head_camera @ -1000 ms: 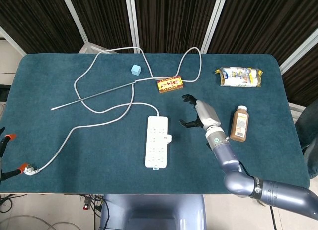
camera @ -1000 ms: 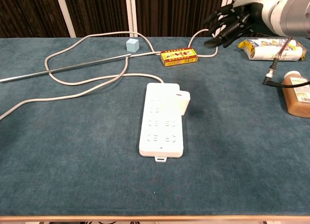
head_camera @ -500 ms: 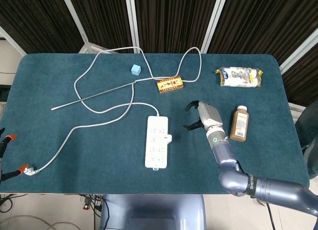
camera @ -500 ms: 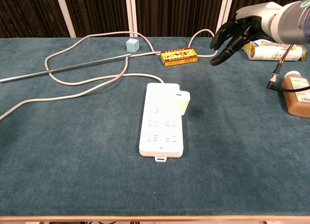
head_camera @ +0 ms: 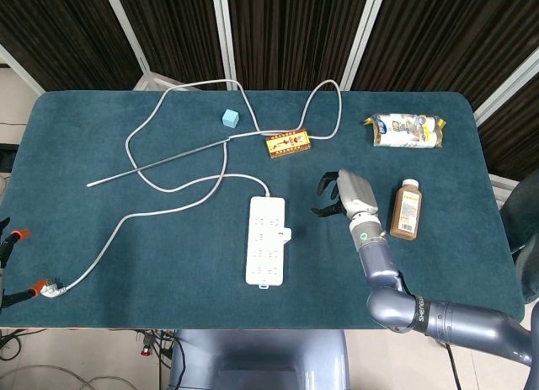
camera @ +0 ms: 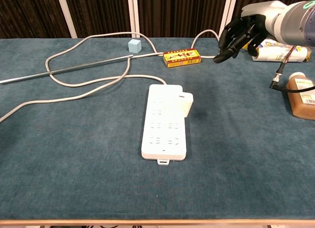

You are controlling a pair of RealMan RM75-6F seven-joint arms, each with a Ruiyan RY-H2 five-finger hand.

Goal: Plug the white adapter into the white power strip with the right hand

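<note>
robot hand apparently empty, beside adapter.

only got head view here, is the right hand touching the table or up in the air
Observer: Up in the air. Chest view shows the right hand well above the table, fingers curled downward, holding nothing.
Operator: and the thing i'm meant to plug in, how does it sit
Observer: The adapter stands at the strip's right edge and rises above its top face. I cannot tell if its pins are seated.
Operator: anything dangling nearby
Observer: Yes, a thin cable with a black plug hangs below the wrist, just left of the bottle.
</note>
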